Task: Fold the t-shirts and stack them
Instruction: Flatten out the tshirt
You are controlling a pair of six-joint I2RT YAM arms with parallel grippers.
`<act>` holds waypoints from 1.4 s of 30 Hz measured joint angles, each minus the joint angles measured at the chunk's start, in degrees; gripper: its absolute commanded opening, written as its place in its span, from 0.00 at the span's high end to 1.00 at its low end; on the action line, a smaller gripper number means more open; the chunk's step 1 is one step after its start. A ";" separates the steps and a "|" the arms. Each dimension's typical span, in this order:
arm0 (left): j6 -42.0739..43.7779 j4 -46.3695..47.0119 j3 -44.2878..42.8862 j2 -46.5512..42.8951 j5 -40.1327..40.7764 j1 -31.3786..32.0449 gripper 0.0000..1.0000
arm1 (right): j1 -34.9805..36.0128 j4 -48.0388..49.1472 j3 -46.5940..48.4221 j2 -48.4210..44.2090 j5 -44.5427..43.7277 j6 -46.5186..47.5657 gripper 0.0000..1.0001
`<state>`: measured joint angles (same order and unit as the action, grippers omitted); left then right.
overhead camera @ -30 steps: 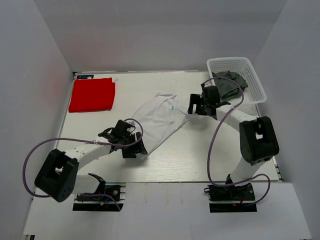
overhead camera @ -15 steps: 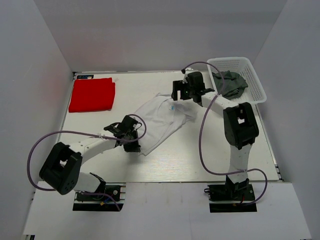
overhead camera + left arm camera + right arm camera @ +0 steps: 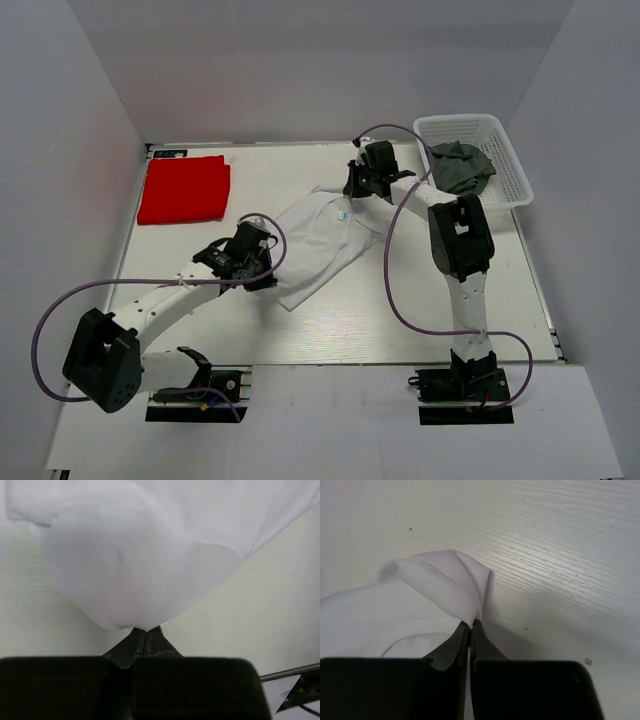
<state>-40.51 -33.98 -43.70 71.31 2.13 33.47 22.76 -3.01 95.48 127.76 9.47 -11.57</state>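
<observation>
I can read no words or numbers anywhere in my views. The closest thing to writing is the collar tag of the white t-shirt, mid-table, which bears a small blue mark too tiny to make out. At the far left corner of the table there is a dark sticker, and its print is also too small to read.

Left arm and right arm: white tubular links joined by black block-shaped joint housings; each base a black plate at the near edge of the table; one purple cable looped beside each arm; left gripper and right gripper: matte black wedge-shaped fingers on a wide black body.
</observation>
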 measured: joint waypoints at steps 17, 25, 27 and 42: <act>19.23 -2.54 -84.98 23.26 29.29 -3.76 1.00 | -4.02 9.14 36.59 -7.50 -4.68 -6.43 1.00; 24.76 8.31 -49.22 -10.25 27.08 -3.96 1.00 | -7.08 18.27 12.22 -33.62 -3.26 -2.05 1.00; 22.32 11.69 -37.35 -18.08 23.74 -3.87 1.00 | -7.15 19.34 2.23 -39.41 -3.10 0.28 1.00; 7.96 8.98 12.41 -10.29 -22.47 0.92 0.00 | -7.69 4.28 -51.25 -47.10 -17.11 -0.50 0.51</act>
<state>-32.56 -24.99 -31.29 61.01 -20.34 34.39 15.07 1.28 44.23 80.66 -7.64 -12.08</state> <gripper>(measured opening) 0.959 0.396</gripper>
